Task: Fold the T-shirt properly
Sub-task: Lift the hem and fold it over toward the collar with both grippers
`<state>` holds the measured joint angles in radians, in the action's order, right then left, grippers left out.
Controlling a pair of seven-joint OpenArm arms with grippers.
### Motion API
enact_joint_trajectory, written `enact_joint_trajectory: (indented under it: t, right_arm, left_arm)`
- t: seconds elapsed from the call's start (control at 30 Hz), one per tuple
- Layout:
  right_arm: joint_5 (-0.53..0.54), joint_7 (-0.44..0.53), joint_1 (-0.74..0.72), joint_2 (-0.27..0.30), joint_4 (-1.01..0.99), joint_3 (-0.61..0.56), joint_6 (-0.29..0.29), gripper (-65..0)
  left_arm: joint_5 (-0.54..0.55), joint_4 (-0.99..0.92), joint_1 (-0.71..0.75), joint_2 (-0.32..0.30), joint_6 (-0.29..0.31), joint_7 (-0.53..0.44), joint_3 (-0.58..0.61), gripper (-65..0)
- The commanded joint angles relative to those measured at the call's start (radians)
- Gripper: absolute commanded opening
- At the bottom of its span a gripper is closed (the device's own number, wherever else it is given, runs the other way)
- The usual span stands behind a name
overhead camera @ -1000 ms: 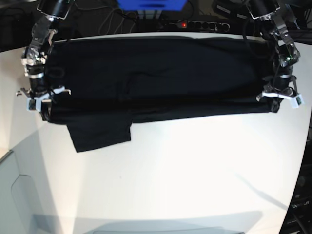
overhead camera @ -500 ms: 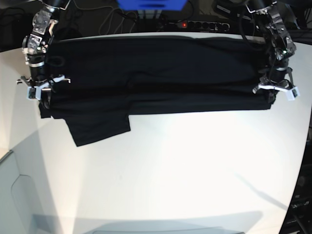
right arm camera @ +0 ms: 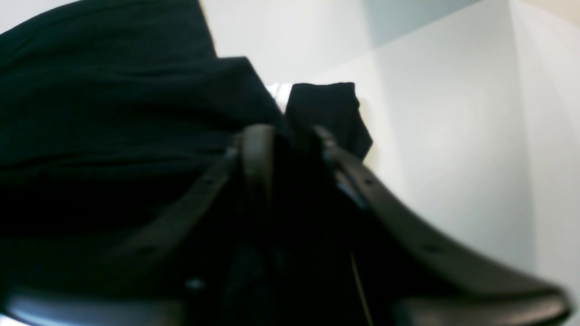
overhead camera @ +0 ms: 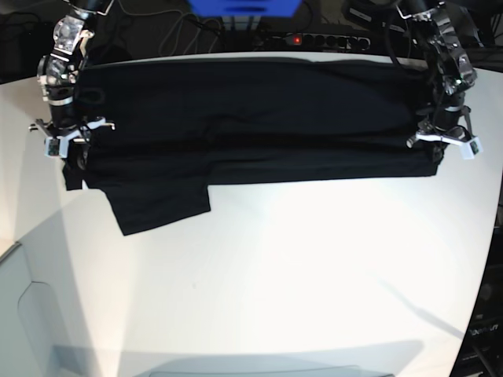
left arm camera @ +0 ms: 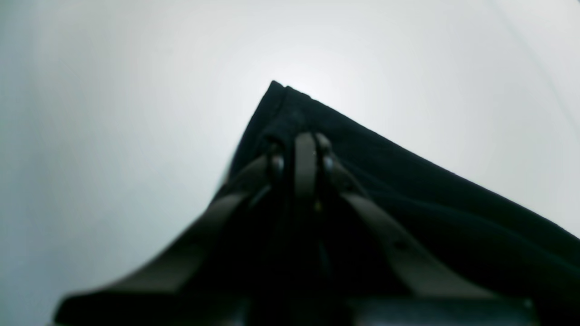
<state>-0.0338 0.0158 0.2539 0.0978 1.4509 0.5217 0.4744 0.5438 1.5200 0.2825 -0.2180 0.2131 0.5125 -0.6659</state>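
The black T-shirt (overhead camera: 251,118) lies spread across the far half of the white table (overhead camera: 299,275), folded lengthwise, with one sleeve (overhead camera: 161,206) sticking out toward the front at the left. My left gripper (overhead camera: 438,153) is at the shirt's right front corner, shut on the cloth. In the left wrist view the gripper (left arm camera: 301,149) pinches a corner of the cloth (left arm camera: 408,194). My right gripper (overhead camera: 71,149) is at the shirt's left front corner. In the right wrist view it (right arm camera: 290,136) is opening on bunched cloth (right arm camera: 113,90). No print shows.
A blue box (overhead camera: 244,6) and a power strip (overhead camera: 314,39) with cables sit beyond the table's far edge. A grey panel (overhead camera: 23,314) lies at the lower left. The table's right edge runs close to my left gripper.
Both grippers have moved toward the far edge with the shirt's front edge in them, mostly in the first half second. The folded edge and sleeve have shifted back slightly.
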Motion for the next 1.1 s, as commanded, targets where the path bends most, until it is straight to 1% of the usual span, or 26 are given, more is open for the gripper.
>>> enact_joint_trajectory:
  t: [0.0,0.07,0.13,0.27,0.3,0.37,0.47,0.53,0.6,0.67,0.93,1.07]
  right_arm:
    - [0.018,0.04,0.011,0.013,0.046,0.031,0.001,-38.2]
    - [0.019,0.04,0.02,0.003,0.104,0.064,0.001,-32.4]
    - [0.019,0.04,0.018,-0.025,0.149,0.084,0.001,-28.7]
    - [0.019,0.031,0.012,-0.034,0.205,0.081,0.001,-27.7]
    - [0.019,0.031,0.012,-0.034,0.215,0.076,0.001,-27.7]
    - [0.019,0.031,0.012,-0.034,0.23,0.053,0.001,-27.7]
    - [0.019,0.031,0.011,-0.034,0.242,0.025,0.001,-27.7]
    - [0.019,0.031,0.009,-0.034,0.242,0.01,0.001,-27.7]
    - [0.018,0.031,0.009,-0.034,0.244,-0.007,0.001,-27.7]
    - [0.018,0.031,0.009,-0.034,0.244,-0.019,0.001,-27.7]
    - [0.016,0.031,-0.003,-0.034,0.244,-0.044,0.001,-27.7]
    - [0.016,0.031,-0.009,-0.033,0.244,-0.041,0.001,-27.7]
  left_arm:
    - [0.005,0.015,-0.004,-0.016,-0.001,-0.024,-0.004,-65.0]
    - [0.005,0.015,-0.004,-0.007,-0.001,-0.022,-0.007,-65.0]
    - [0.0,0.015,-0.004,0.006,-0.001,-0.022,-0.007,-65.0]
    - [-0.004,0.015,0.004,0.012,-0.001,-0.021,-0.001,-64.7]
    - [-0.004,0.017,0.007,0.012,-0.001,-0.021,-0.001,-63.5]
    - [-0.004,0.023,0.01,0.012,-0.001,-0.021,-0.001,-57.2]
    - [-0.004,0.024,0.025,0.012,-0.001,-0.021,-0.001,-43.4]
    - [0.003,0.041,0.039,0.01,-0.001,-0.021,-0.007,-35.6]
    - [-0.004,0.067,0.057,0.01,-0.001,-0.024,-0.008,-30.0]
    - [-0.004,0.089,0.07,0.006,-0.001,-0.028,-0.008,-27.0]
    - [-0.006,0.116,0.064,-0.001,-0.001,-0.022,-0.012,-26.6]
    - [-0.006,0.113,0.045,-0.001,-0.001,-0.021,-0.048,-26.6]
